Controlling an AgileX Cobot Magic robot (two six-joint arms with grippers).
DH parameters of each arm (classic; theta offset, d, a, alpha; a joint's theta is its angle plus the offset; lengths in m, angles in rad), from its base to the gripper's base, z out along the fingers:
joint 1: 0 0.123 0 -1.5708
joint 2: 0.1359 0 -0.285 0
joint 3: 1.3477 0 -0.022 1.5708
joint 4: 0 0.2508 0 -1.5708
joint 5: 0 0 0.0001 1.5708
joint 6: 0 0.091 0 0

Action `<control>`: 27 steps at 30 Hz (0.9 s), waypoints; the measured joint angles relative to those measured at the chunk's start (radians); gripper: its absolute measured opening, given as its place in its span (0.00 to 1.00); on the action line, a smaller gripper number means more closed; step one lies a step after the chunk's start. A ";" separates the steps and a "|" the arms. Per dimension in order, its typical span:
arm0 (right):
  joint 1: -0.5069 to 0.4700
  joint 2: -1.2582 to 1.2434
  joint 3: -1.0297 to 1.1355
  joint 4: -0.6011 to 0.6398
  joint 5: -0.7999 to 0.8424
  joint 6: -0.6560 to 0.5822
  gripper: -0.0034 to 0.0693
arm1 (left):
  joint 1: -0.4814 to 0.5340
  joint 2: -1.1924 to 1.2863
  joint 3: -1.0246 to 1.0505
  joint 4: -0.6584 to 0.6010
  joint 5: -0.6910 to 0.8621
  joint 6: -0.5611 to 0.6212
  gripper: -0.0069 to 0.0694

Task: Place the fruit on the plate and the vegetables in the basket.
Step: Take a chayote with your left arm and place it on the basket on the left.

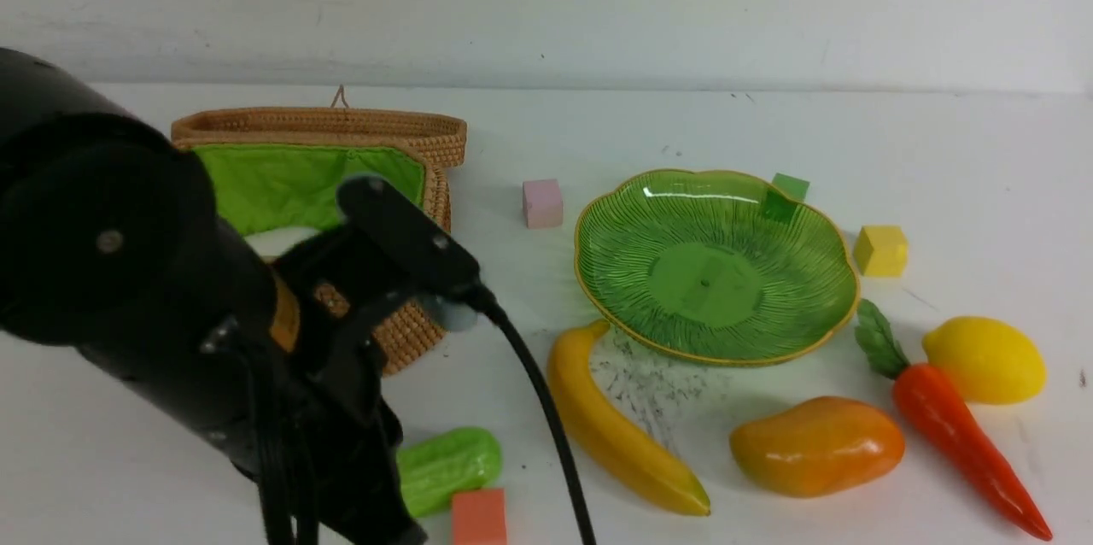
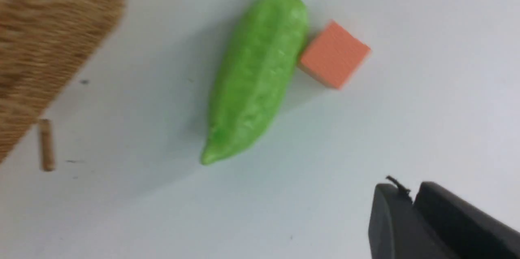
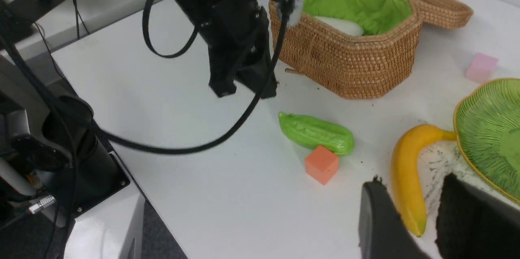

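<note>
The light green gourd (image 1: 448, 464) lies on the table in front of the wicker basket (image 1: 427, 152), touching an orange cube (image 2: 333, 54). My left gripper (image 2: 412, 194) hangs above the table beside the gourd (image 2: 256, 76), fingers together and empty. A white radish (image 3: 341, 25) rests inside the green-lined basket (image 3: 365, 68). The banana (image 1: 610, 425), mango (image 1: 815, 445), lemon (image 1: 986, 357) and carrot (image 1: 956, 434) lie on the table around the bare green plate (image 1: 717, 267). My right gripper (image 3: 412, 186) stands open high above the table.
Small cubes are scattered about: orange (image 1: 478, 518) by the gourd, pink (image 1: 542, 203) between basket and plate, green (image 1: 790, 186) and yellow (image 1: 881, 250) behind the plate. The left arm (image 1: 128, 272) blocks much of the basket in the front view. The basket's lid (image 3: 426, 3) lies open behind it.
</note>
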 joint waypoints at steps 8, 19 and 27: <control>0.000 0.000 0.000 0.003 0.027 0.000 0.36 | 0.092 0.181 0.000 0.050 -0.094 0.135 0.67; 0.000 0.000 0.001 0.007 0.047 0.000 0.37 | 0.146 0.338 0.000 0.059 -0.268 0.321 0.89; 0.000 0.000 0.001 0.007 0.048 0.000 0.37 | 0.146 0.439 -0.002 0.078 -0.282 0.360 0.68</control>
